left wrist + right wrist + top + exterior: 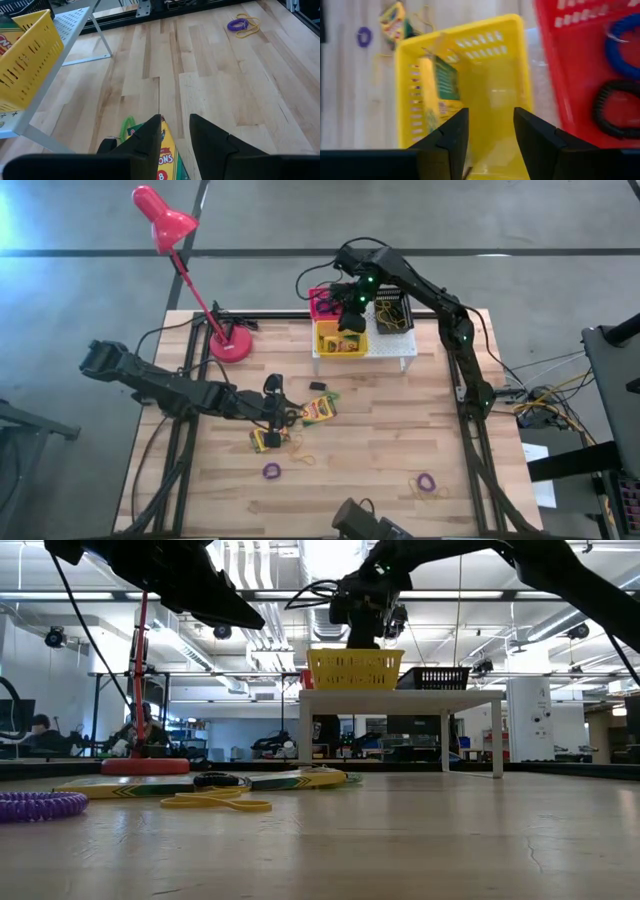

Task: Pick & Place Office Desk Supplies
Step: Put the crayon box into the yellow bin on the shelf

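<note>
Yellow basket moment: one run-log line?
right gripper: open above yellow basket | crayon box in basket | left gripper: open at crayon box on table

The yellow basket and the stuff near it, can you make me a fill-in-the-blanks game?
1. The yellow basket sits on the white ____.
2. The right gripper hangs open above the ____ basket.
3. The desk lamp is ____.
4. The pink-red basket holds a blue loop and a ____ one.

Missing words: shelf; yellow; red; black

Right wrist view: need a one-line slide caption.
Right gripper, fingers apart, above the yellow basket holding a crayon box, beside the red basket with blue and black loops.
</note>
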`<action>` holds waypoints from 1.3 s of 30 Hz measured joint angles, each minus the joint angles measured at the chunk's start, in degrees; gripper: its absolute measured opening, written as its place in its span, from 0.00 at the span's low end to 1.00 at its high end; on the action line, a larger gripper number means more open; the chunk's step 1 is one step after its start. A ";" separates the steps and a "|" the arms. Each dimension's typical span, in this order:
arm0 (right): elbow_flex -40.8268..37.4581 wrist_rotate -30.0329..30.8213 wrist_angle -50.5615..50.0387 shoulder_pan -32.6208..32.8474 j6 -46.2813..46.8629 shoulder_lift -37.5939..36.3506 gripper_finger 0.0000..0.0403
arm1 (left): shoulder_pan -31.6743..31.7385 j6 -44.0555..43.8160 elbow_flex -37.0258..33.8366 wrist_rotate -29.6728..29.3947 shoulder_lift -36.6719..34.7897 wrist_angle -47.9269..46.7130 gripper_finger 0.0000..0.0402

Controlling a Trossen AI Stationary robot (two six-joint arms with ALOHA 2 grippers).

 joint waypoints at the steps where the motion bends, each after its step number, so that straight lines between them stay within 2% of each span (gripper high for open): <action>1: 0.00 0.53 0.08 -0.04 -0.03 0.00 0.38 | -0.01 0.00 0.00 0.00 0.00 0.00 0.26; 7: 0.04 0.73 0.63 0.17 -1.15 -0.52 0.35 | 0.00 0.01 0.00 0.00 0.00 0.00 0.26; 14: 0.17 0.41 0.49 2.09 -2.62 -5.41 0.32 | 0.00 0.04 0.00 0.00 0.00 0.00 0.26; 17: 0.17 0.02 0.36 3.39 -2.82 -6.23 0.36 | 0.00 0.12 0.00 -0.01 0.00 0.00 0.26; 21: -0.04 0.59 0.36 4.79 -3.41 -6.23 0.47 | 0.02 0.20 0.00 -0.02 0.00 0.00 0.26; 23: -0.15 2.15 0.35 5.78 -3.38 -6.01 0.52 | 0.02 0.22 0.00 -0.02 0.00 0.00 0.26; 27: -0.93 11.08 1.48 8.51 -3.57 -5.86 0.54 | 0.02 0.39 0.00 -0.01 0.00 -0.02 0.26; 31: -1.23 11.78 1.90 10.17 -3.68 -5.86 0.54 | 0.02 0.39 0.00 -0.02 0.00 -0.02 0.26; 35: -3.16 15.95 2.70 11.11 -2.72 -5.86 0.54 | 0.02 0.39 0.00 -0.02 0.00 -0.02 0.26; 39: -5.71 17.19 4.21 11.34 -1.39 -5.84 0.54 | 0.02 0.39 0.00 -0.02 0.02 -0.04 0.26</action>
